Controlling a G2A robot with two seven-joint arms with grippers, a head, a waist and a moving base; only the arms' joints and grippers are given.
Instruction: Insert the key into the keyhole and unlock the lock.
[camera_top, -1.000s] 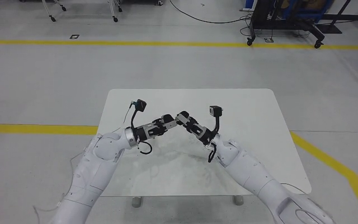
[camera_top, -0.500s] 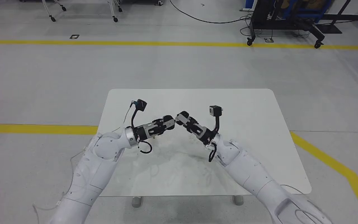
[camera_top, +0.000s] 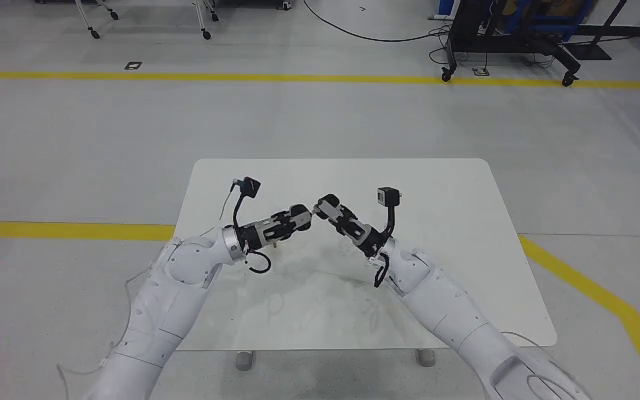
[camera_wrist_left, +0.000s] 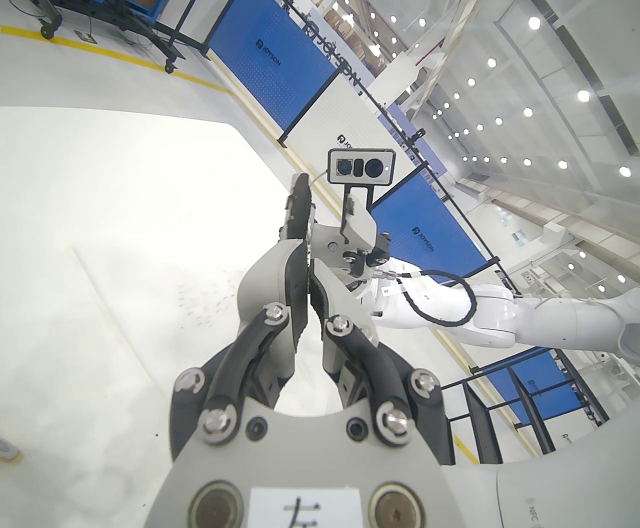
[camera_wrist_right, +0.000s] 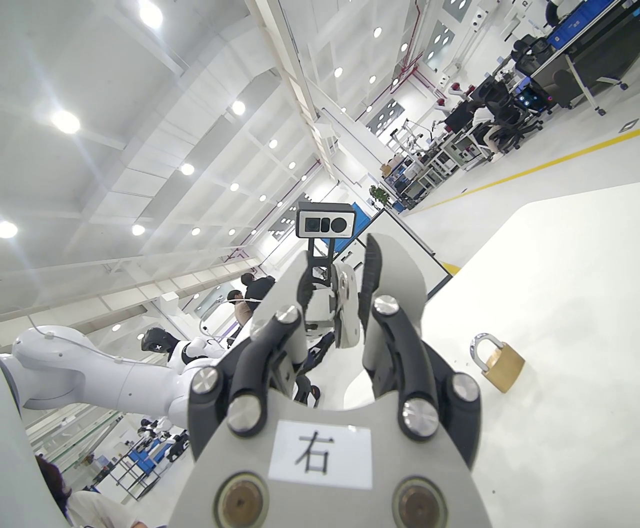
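Note:
A brass padlock (camera_wrist_right: 500, 364) with a silver shackle lies flat on the white table (camera_top: 450, 200); its shackle looks closed. Above the table's middle my two grippers meet tip to tip. My left gripper (camera_top: 299, 214) (camera_wrist_left: 306, 260) is shut, its ribbed pads pressed together, and I cannot make out a key between them. My right gripper (camera_top: 321, 207) (camera_wrist_right: 339, 260) is open, its fingers standing either side of the left gripper's tip (camera_wrist_right: 345, 305). Both are raised off the table, apart from the padlock.
The tabletop around the padlock is bare white surface with faint scuff marks. The table's rounded far corner (camera_wrist_right: 530, 210) and its edges are near; beyond them lie open floor with yellow lines and distant workbenches.
The two grippers stay tip to tip and have drifted very slightly. The right wrist has edged a little to the right.

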